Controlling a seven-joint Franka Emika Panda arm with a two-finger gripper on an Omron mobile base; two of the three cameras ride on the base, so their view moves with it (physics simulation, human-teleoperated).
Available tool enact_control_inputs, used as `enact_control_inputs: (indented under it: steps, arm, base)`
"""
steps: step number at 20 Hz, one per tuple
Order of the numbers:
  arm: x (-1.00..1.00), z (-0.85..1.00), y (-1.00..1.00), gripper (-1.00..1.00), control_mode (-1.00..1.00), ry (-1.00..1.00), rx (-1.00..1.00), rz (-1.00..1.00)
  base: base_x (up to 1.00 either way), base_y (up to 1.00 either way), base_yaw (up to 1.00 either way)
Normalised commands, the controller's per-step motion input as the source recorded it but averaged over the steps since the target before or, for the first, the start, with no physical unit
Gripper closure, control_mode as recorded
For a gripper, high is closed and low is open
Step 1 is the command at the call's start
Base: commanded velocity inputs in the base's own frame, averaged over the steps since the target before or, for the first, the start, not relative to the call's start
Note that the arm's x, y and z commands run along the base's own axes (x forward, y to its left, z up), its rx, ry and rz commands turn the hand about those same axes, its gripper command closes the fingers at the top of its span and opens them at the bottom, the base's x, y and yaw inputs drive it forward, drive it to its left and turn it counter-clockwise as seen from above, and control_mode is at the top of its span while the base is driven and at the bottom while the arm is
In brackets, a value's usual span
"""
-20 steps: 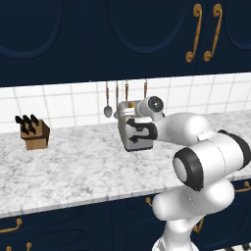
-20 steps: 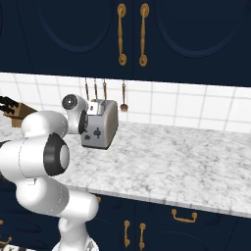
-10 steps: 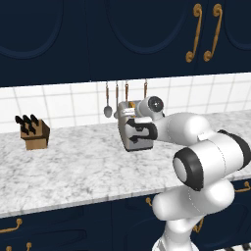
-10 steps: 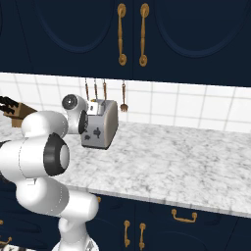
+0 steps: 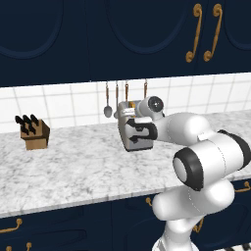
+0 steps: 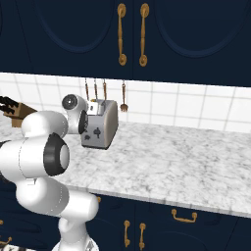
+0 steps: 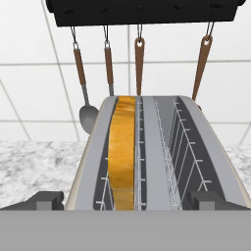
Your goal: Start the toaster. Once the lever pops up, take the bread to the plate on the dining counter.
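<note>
Silver-grey metal lies directly in front of the hand: the toaster (image 7: pixel 147 157) stands on the marbled counter (image 5: pixel 73 171) against the tiled wall, and the gripper (image 7: pixel 125 201) hovers just in front of its near end, at the narrow face. The two fingertips (image 7: pixel 46 200) are spread wide, one at each side of the toaster's near face, and nothing is between them, so the hand is open and holds nothing.

Compared with one second ago, I see no change: arm, hand and toaster are in the same places in both base views. My judgement is that the robot is paused at the toaster, either before pressing the lever or waiting for it; the lever itself I cannot make out.

The bread (image 7: pixel 122 152) sits in the slot to the left of the hand's middle line, its golden crust upward and deep between the wires. The other slot is empty. Beyond the toaster hang utensils (image 7: pixel 139 68) from a dark rail.

No brand, label or readable writing is visible on anything here.
</note>
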Motion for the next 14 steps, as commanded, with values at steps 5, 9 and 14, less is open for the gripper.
enact_control_inputs:
  steps: [5, 9, 14]
  arm:
    - [0.00, 0.00, 0.00, -1.00, -1.00, 0.00, 0.00, 0.00]
    - [0.00, 0.00, 0.00, -1.00, -1.00, 0.00, 0.00, 0.00]
    - [0.00, 0.00, 0.00, -1.00, -1.00, 0.00, 0.00, 0.00]
  base:
    - [0.00, 0.00, 0.00]
    - [0.00, 0.00, 0.00]
    - [0.00, 0.00, 0.00]
